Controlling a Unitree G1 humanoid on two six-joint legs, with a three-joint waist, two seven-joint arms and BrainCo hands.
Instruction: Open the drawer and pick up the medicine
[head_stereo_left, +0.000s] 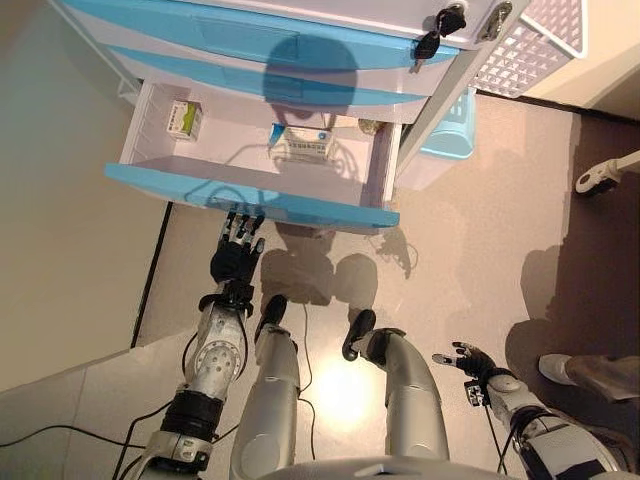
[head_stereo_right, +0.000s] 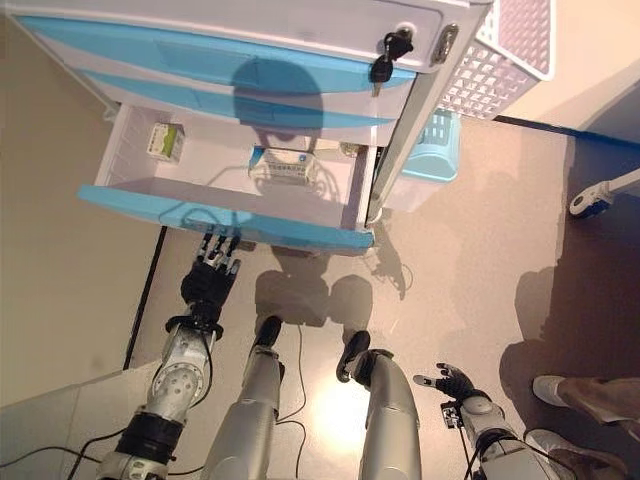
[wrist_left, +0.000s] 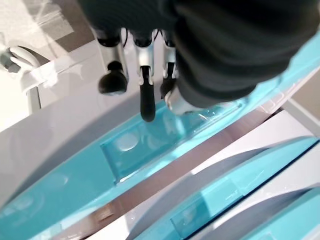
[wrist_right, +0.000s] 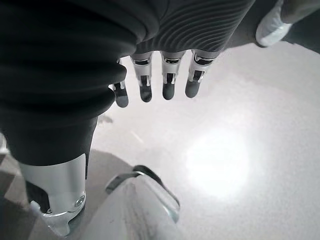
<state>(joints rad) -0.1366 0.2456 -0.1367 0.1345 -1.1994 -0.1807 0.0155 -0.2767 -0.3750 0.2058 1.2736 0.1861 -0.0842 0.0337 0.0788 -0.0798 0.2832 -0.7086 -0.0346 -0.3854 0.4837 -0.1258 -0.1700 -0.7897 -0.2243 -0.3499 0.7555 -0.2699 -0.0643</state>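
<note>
- Brown floor runs under a white cabinet (head_stereo_left: 300, 15) with blue drawer fronts, and its lowest drawer (head_stereo_left: 250, 197) stands pulled out.
- One medicine box (head_stereo_left: 303, 146) lies flat toward the far right of the drawer, well apart from a smaller green box (head_stereo_left: 184, 119) in the far left corner. Neither is held.
- Just near of the blue front is the left hand (head_stereo_left: 236, 255), fingers curled and hooked on the front's handle.
- Low on the right, well away from the cabinet, the right hand (head_stereo_left: 470, 360) hangs over bare floor with loose, empty fingers.
- Beyond the cabinet's right side sit a pale blue basket (head_stereo_left: 450, 130) and a white lattice basket (head_stereo_left: 535, 45). A person's shoe (head_stereo_left: 560, 368) shows at the right edge.
- Opening is still under way; the pick is not yet begun.
- Risk, as I judge it: the hand sits below the drawer's front, so reaching straight ahead could nudge the drawer shut or catch fingers on the rim.
- Another risk: the flat box could slide against the back wall instead of being grasped.
</note>
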